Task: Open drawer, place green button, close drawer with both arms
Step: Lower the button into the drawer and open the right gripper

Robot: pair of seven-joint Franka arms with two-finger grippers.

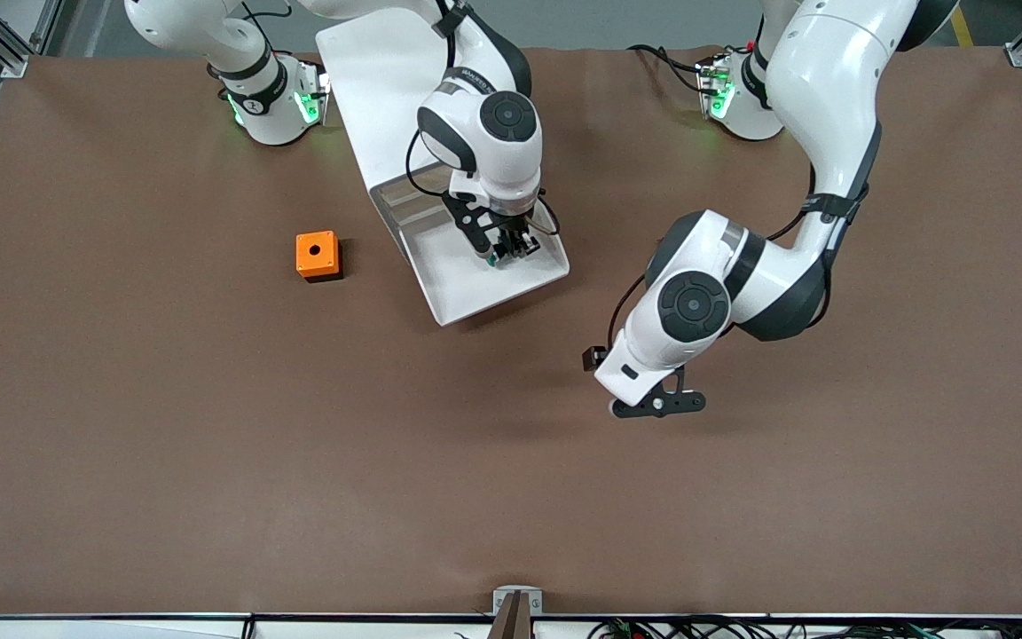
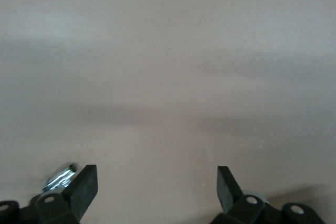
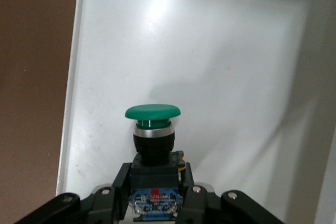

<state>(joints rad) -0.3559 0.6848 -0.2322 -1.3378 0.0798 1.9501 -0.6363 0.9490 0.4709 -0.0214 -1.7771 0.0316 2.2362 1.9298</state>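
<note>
The white drawer (image 1: pixel 467 297) stands pulled out of the white cabinet (image 1: pixel 369 80) toward the front camera. My right gripper (image 1: pixel 511 248) hangs over the drawer's tray, shut on the button. In the right wrist view the button (image 3: pixel 153 129) shows a green round cap, a black body and a bluish base. It is clamped between the fingers of the right gripper (image 3: pixel 153 174), above the drawer's white floor (image 3: pixel 226 77). My left gripper (image 1: pixel 657 406) moves over bare brown table toward the left arm's end, nearer the front camera than the drawer. In its own view the left gripper (image 2: pixel 157 182) is open and holds nothing.
An orange cube with a hole (image 1: pixel 317 255) sits on the brown table (image 1: pixel 209 444) beside the drawer, toward the right arm's end. The drawer's raised rim (image 3: pixel 73 103) borders the tray.
</note>
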